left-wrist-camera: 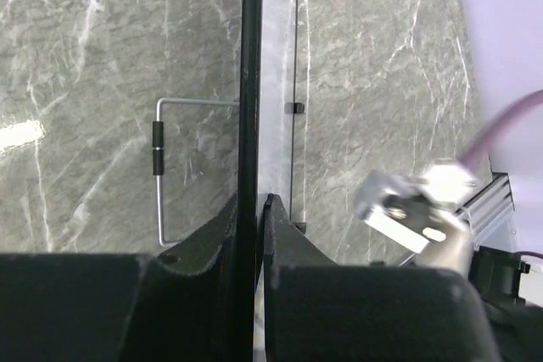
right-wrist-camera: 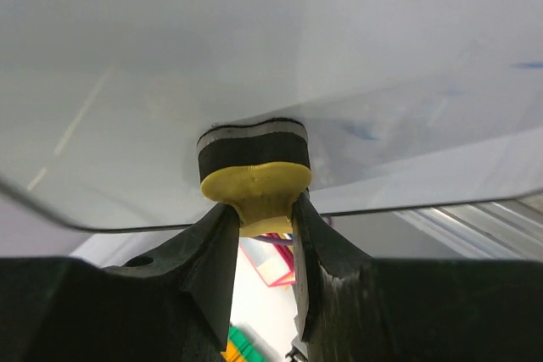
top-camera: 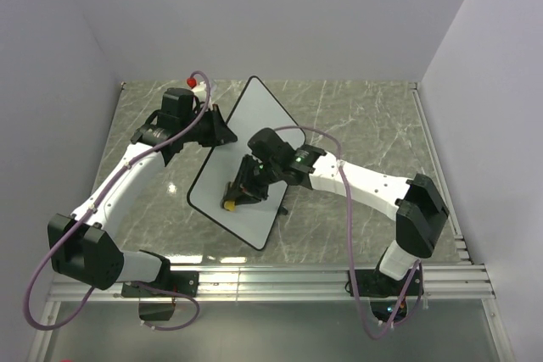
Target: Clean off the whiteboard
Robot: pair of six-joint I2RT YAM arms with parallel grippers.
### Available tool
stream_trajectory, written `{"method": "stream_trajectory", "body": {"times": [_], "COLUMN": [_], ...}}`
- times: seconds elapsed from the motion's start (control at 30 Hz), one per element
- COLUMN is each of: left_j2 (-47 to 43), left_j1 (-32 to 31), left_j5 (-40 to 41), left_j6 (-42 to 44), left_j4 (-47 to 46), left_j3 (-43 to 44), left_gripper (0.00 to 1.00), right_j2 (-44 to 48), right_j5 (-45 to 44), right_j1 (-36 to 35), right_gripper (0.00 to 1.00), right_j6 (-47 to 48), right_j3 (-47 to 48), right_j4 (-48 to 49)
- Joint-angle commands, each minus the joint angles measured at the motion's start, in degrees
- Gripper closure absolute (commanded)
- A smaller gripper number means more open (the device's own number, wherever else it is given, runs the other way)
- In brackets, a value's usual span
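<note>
The whiteboard stands tilted on the marble table, one corner pointing to the back. My left gripper is shut on its left edge. In the left wrist view the black rim runs edge-on between the fingers of the left gripper. My right gripper is shut on the yellow eraser near the board's lower left part. In the right wrist view the eraser has its dark felt side pressed against the whiteboard, with the right gripper pinching its narrow waist. Faint blue smears show to the right.
A metal wire stand sticks out behind the board. A small black foot shows at the board's right lower edge. A red and white piece at the back left is part of my left arm. An aluminium rail runs along the near edge.
</note>
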State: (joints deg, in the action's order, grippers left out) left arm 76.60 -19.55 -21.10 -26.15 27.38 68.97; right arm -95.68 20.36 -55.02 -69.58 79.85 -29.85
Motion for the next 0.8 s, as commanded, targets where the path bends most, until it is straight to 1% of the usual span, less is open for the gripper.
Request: {"method": "stream_trajectory", "body": {"times": [0.0, 0.17, 0.27, 0.33, 0.47, 0.63, 0.77], "left_j2": [0.1, -0.3, -0.9, -1.5, -2.2, -2.9, -2.9], "left_j1": [-3.2, -3.2, -3.2, -3.2, -3.2, -3.2, -3.2], "left_j5": [0.6, 0.5, 0.4, 0.8, 1.1, 1.5, 1.3], "left_j6": [3.6, 3.7, 3.9, 4.2, 4.4, 4.4, 4.3], "left_j4": [3.7, 5.2, 6.4, 7.0, 7.8, 7.7, 7.3], "left_j3": [0.1, 0.9, 0.8, 0.7, 0.2, -0.2, -0.8], "left_gripper": [1.00, 1.00, 1.00, 1.00, 1.00, 1.00, 1.00], "right_j2": [-1.5, -1.7, -3.3, -5.2, -8.6, -7.9, -9.0], "right_j5": [-3.6, -5.3, -5.4, -5.9, -6.6, -4.8, -5.3], "right_j1": [1.5, 6.0, 8.2, 8.7, 8.9, 9.0, 9.0], "right_gripper": [1.00, 1.00, 1.00, 1.00, 1.00, 1.00, 1.00], "right_j6": [-1.3, -0.2, 0.0, 0.6, 2.3, 0.2, -0.2], "right_j3": [-9.4, -18.3, -21.5, -21.3, -15.2, -8.3, 5.9], "right_j4": [4.0, 7.9, 10.8, 11.2, 8.1, 7.3, 3.1]}}
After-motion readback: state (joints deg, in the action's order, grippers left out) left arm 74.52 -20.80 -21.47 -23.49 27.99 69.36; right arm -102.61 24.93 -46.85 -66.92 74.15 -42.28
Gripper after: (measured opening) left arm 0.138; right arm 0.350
